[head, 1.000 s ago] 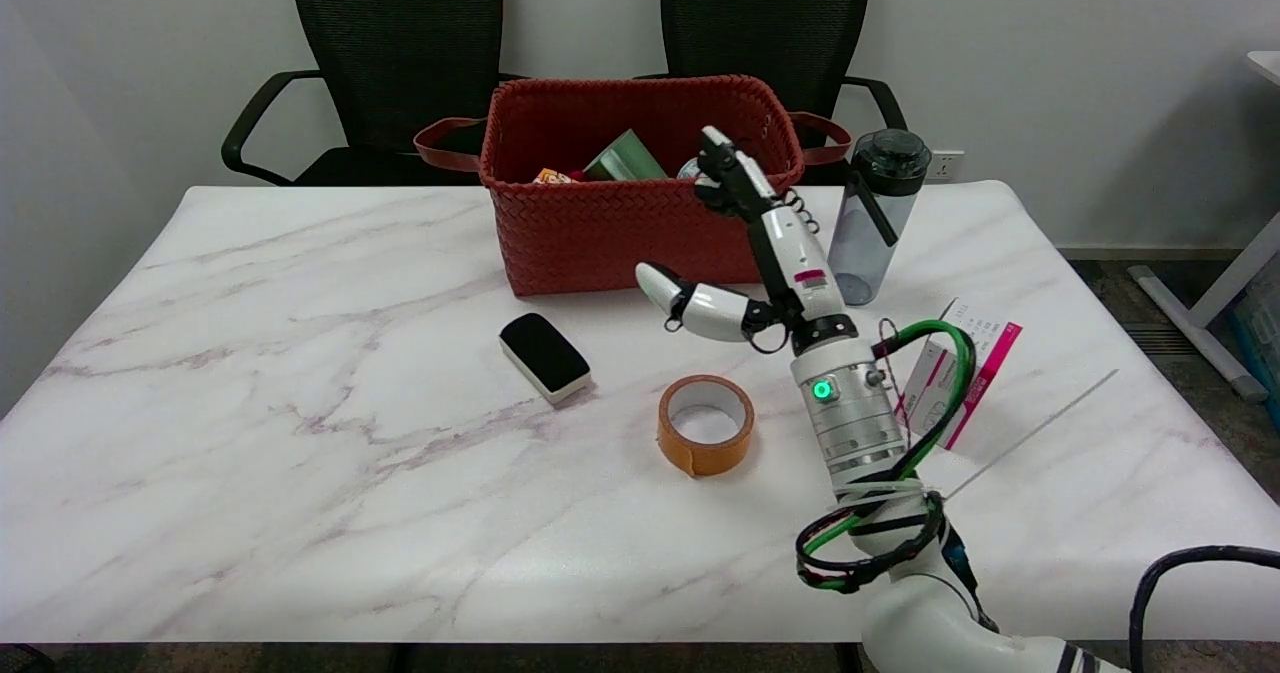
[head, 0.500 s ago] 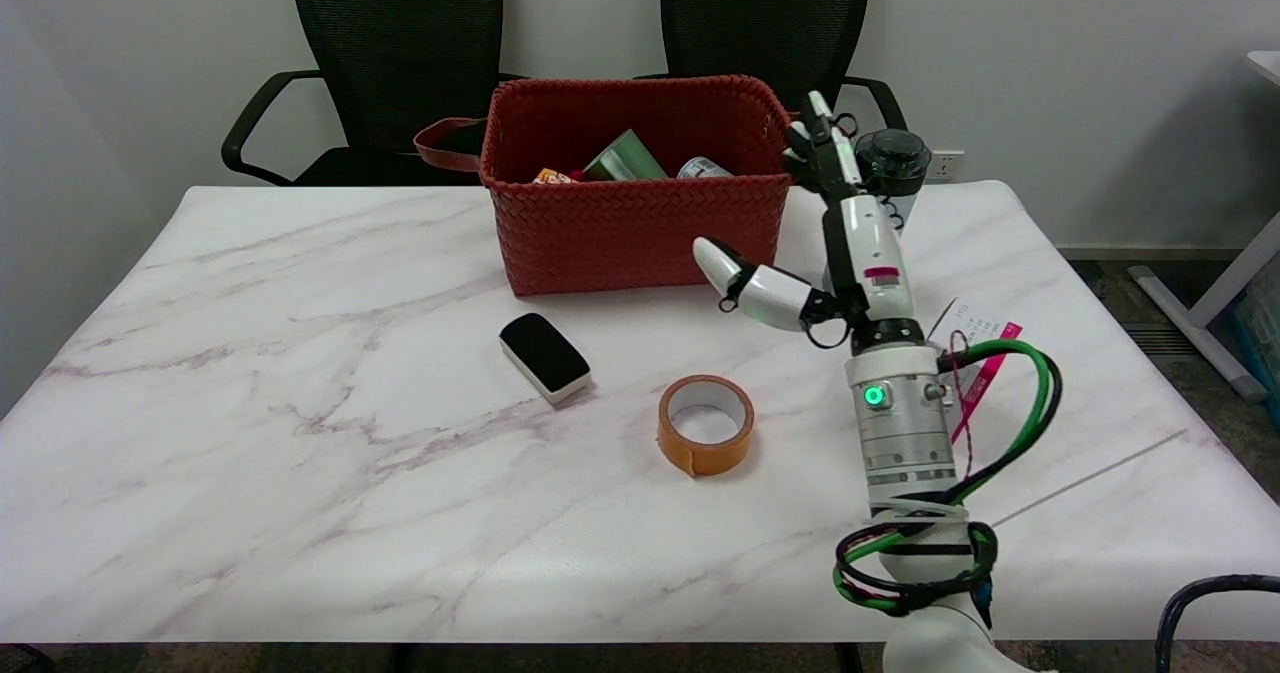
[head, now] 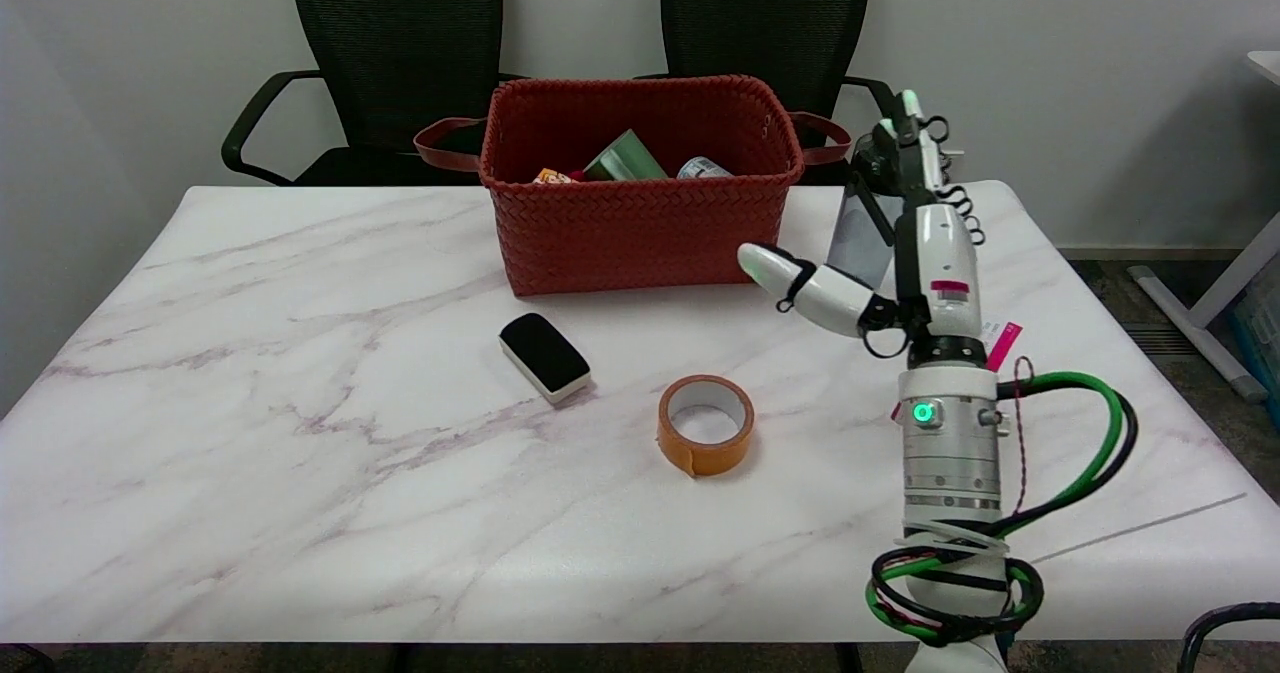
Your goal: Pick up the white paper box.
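Over the right side of the marble table (head: 300,373), in the head view, I am holding my right hand (head: 915,253) up in the air with its fingers (head: 910,128) stretched straight toward the far wall and my thumb (head: 800,278) sticking out to the picture's left. My fingers are spread apart and gripping nothing. My wrist is showing a green light, and green, black and red cables are looping around my forearm below it.

The white paper box (head: 1003,338) is lying on the table directly behind my hand and wrist, so I am seeing only a sliver of it: a white edge with a pink stripe peeking out at the right of my wrist, and a tiny pink bit at the left. I cannot tell whether my hand is touching it.

My fingertips are overlapping a clear water bottle (head: 862,228) with a dark lid, which is standing just beside the right end of a red woven basket (head: 640,223). The basket is sitting at the far middle of the table with a green carton, a can and some other small packs lying inside it. In front of the basket a black-topped whiteboard eraser (head: 544,355) is resting flat, and near it, toward my arm, a roll of orange tape (head: 706,423) is lying on its side with the hole facing up. Two black office chairs (head: 400,53) are standing behind the table against the wall.
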Available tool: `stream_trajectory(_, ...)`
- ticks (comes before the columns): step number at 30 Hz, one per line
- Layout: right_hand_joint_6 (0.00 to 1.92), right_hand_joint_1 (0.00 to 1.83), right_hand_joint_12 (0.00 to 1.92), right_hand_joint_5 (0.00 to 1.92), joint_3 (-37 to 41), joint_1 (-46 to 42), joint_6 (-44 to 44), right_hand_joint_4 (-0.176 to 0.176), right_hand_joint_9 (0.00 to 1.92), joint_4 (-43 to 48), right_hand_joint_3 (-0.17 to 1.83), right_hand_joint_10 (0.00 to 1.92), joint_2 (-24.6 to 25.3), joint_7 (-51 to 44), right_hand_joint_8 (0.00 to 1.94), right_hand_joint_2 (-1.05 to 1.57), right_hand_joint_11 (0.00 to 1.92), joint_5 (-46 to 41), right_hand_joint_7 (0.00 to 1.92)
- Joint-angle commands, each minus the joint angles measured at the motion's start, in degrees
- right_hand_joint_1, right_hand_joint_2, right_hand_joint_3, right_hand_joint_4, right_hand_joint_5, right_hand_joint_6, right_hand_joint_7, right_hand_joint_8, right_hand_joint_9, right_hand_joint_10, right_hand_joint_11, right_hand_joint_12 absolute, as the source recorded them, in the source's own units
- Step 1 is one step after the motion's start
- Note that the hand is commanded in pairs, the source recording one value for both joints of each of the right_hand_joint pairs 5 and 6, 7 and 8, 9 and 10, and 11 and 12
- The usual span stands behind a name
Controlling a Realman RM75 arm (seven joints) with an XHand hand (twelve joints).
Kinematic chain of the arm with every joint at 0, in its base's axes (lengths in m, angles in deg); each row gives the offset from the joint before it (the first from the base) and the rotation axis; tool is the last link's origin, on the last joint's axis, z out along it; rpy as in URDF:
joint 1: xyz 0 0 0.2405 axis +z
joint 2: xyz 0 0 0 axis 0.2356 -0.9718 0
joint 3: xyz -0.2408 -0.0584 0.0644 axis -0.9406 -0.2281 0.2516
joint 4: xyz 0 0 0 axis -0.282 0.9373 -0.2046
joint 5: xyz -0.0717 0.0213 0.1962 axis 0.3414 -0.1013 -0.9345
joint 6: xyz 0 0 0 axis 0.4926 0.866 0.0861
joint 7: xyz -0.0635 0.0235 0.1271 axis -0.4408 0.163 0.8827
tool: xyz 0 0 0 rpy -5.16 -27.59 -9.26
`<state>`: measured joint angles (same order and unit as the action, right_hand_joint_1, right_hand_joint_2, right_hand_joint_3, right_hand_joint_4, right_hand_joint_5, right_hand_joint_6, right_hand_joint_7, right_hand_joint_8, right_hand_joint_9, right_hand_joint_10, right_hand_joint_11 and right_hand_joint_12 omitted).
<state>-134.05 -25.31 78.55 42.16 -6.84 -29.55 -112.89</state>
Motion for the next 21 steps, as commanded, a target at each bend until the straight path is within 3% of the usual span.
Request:
stream_trajectory(1, 0.05, 0.92, 0.29, 0.05, -0.08, -3.55, 11.01, 0.0, 0.2, 0.74, -0.13, 0.2, -0.5, -2.96, 0.2, 0.62, 0.29, -1.68, 0.2)
stream_trajectory(21, 0.03, 0.91, 0.29, 0.03, 0.9, -4.2, 21.48, 0.0, 0.19, -2.9, -0.17, 0.19, -3.49, -0.73, 0.19, 0.56, 0.29, -11.67, 0.19)
